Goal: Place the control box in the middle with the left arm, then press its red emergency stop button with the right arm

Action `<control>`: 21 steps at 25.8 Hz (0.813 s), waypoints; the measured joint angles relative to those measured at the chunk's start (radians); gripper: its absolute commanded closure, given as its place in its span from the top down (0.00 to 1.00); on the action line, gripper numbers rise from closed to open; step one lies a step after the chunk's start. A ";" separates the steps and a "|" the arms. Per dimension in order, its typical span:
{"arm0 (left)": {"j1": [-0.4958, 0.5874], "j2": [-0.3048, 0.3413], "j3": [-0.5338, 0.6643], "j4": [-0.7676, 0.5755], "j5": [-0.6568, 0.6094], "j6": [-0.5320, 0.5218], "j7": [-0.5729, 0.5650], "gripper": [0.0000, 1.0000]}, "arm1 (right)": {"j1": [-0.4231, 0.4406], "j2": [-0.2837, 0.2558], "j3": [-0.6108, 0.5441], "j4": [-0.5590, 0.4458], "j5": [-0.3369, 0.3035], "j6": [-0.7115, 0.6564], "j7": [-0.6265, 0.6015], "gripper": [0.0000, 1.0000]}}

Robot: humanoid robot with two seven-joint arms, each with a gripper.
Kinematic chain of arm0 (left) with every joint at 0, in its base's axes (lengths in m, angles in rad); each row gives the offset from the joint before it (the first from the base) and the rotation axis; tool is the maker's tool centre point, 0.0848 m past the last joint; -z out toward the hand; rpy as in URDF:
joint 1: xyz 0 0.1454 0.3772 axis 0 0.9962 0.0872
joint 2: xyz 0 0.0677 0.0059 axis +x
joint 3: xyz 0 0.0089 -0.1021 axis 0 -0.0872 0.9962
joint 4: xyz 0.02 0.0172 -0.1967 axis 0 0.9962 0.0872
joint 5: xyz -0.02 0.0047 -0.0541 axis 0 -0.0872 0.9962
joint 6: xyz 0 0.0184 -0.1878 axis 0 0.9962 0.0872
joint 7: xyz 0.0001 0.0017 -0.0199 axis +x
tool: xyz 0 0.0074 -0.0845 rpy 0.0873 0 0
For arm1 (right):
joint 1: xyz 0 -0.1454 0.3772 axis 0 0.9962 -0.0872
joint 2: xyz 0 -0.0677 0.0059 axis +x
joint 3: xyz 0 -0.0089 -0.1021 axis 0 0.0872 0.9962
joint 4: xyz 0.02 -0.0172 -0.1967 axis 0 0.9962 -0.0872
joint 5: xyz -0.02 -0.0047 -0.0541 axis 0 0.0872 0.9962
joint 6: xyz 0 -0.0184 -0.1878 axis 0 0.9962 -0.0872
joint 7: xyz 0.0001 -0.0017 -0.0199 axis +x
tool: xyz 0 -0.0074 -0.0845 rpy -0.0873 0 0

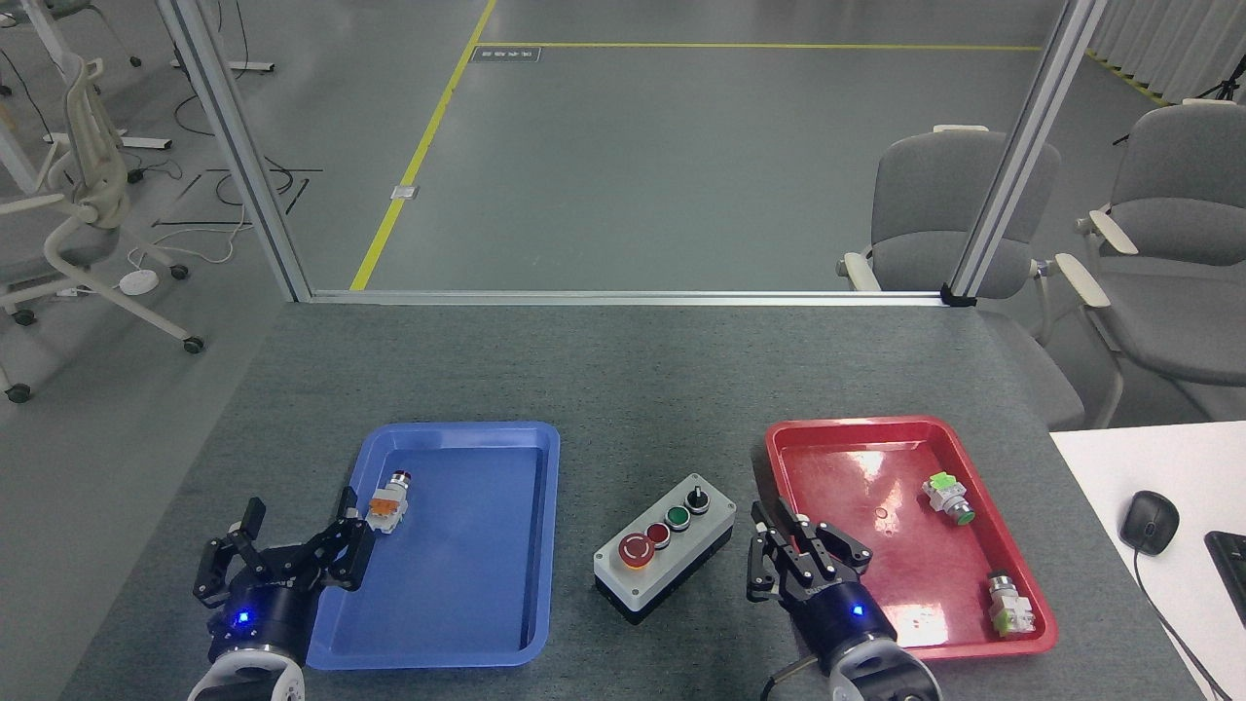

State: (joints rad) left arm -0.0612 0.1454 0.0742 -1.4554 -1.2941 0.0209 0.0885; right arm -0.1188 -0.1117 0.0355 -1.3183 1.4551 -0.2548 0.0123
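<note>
The control box lies at an angle on the bare dark-grey tabletop, in the middle between the two trays. Its red emergency stop button sits at the near-left end and is fully uncovered; the small red button, green button and black knob follow in a row behind it. My right gripper is just right of the box, over the red tray's left rim, open with nothing in it. My left gripper stands open and empty at the blue tray's near-left edge.
The blue tray holds one small white-bodied push-button close to my left fingers. The red tray holds two more such buttons on its right side. A white desk with a mouse adjoins the table at the right.
</note>
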 measured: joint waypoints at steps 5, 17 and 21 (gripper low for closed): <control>0.000 -0.001 0.012 0.002 0.033 -0.013 0.017 0.99 | 0.029 -0.032 -0.100 -0.021 -0.003 0.015 0.000 0.99; -0.001 -0.001 0.009 0.000 0.039 -0.017 0.020 0.99 | 0.063 -0.061 -0.180 -0.089 -0.005 0.017 -0.013 0.99; -0.007 0.004 0.011 -0.002 0.039 -0.017 0.015 0.99 | 0.066 -0.060 -0.190 -0.101 -0.015 0.013 -0.025 0.99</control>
State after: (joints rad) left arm -0.0683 0.1494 0.0852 -1.4574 -1.2549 0.0040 0.1035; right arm -0.0529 -0.1712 -0.1541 -1.4194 1.4398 -0.2422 -0.0126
